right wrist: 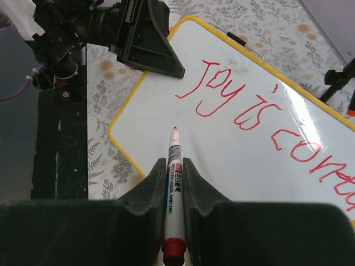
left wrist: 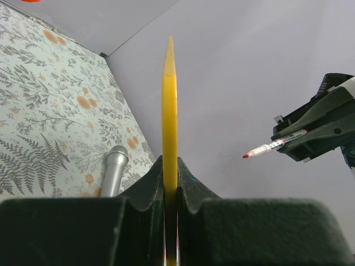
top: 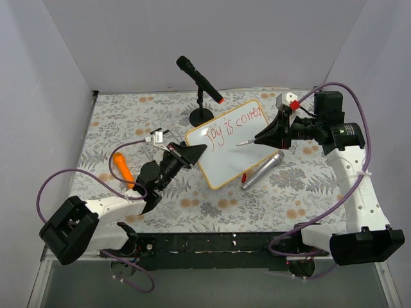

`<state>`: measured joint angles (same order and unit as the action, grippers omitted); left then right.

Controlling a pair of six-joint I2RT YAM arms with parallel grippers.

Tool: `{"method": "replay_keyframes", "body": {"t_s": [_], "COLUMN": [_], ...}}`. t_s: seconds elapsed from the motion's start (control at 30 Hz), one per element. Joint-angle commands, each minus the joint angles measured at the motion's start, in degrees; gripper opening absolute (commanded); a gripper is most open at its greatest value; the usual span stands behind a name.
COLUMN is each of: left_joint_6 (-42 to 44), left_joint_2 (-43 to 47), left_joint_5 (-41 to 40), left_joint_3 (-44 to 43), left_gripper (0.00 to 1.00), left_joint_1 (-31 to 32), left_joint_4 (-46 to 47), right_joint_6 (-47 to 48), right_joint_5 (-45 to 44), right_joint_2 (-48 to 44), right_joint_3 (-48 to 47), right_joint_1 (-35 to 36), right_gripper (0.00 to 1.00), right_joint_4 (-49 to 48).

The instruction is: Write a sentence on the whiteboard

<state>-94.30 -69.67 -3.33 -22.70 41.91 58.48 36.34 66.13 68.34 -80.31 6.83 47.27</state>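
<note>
The whiteboard, white with a yellowish frame, is held tilted above mid-table. My left gripper is shut on its left edge; in the left wrist view the board shows edge-on between the closed jaws. The sentence reads "Joy is conta" in red, in one slanted line, and shows in the right wrist view. My right gripper is shut on a red marker. The marker's tip hovers over the board's blank lower half, apart from the surface.
A silver microphone lies on the table below the board's lower right edge, with a red cap beside it. A black microphone on a round stand stands behind the board. An orange object lies at the left. Grey walls enclose the floral table.
</note>
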Motion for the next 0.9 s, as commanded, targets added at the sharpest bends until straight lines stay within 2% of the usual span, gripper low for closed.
{"method": "replay_keyframes", "body": {"t_s": [0.0,0.4,0.87], "left_joint_6": [-1.1,-1.9,-2.1], "left_joint_2": [4.7,8.9,10.4], "left_joint_5": [-2.3,-2.8,-3.3], "left_joint_3": [0.7,4.8,6.3], "left_gripper": [0.00,0.00,0.00], "left_joint_1": [0.6,0.8,0.8], "left_joint_4": [6.8,6.7,6.6], "right_joint_6": [3.4,10.9,12.0], "right_joint_5": [-0.1,-0.6,-2.9], "right_joint_2": [-0.5,0.8,0.7], "right_joint_3": [0.9,1.6,2.9], "right_joint_1": [3.0,11.1,12.7], "right_gripper": [0.01,0.01,0.01], "right_joint_4": [2.2,6.5,6.1]}}
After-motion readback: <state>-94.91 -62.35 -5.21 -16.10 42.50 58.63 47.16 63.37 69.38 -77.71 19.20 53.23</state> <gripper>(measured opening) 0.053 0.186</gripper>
